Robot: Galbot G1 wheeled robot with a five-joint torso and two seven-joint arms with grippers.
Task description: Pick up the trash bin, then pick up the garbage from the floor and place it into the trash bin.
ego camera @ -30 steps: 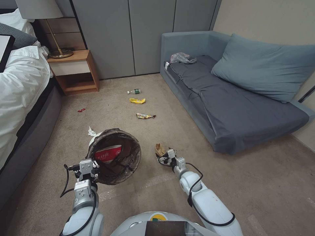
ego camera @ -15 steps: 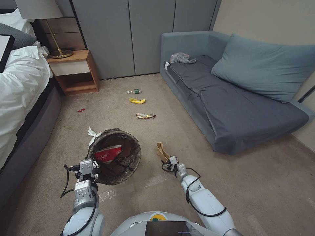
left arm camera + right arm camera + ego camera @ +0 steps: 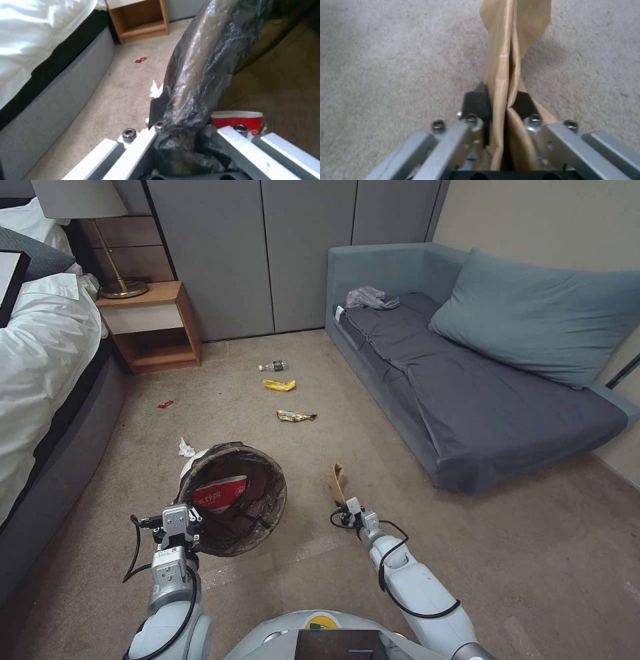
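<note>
**Holding the bin in one claw, a scrap of paper in the other**

Scanning from the left, a white-sheeted bed (image 3: 40, 347) and a wooden nightstand (image 3: 150, 323) stand at the edge of the carpet, with a small red wrapper (image 3: 165, 404) and a crumpled white tissue (image 3: 186, 449) lying loose on the floor near them. The left gripper (image 3: 175, 525) is clamped on the bag-lined rim of the trash bin (image 3: 233, 497), which tips its mouth toward the camera; a red package (image 3: 220, 492) already sits inside. The left wrist view shows the fingers pinching the folded dark bag (image 3: 196, 75) over that rim.

To the right of the bin, the right gripper (image 3: 348, 511) is closed on the tan folded paper (image 3: 337, 480), which still rests on the carpet; the right wrist view shows both pads (image 3: 476, 100) squeezing the paper (image 3: 510, 50) between them.

Farther off, a green-labelled bottle (image 3: 273, 366), a yellow wrapper (image 3: 279, 385) and another wrapper (image 3: 296, 415) lie uncollected, with the grey sofa (image 3: 467, 400) on the far right.

By my reading, the step in hand is picking up this paper for the bin. The next move calls for swinging the right arm leftward over the open mouth before letting go, since limp paper may catch on the rim.
</note>
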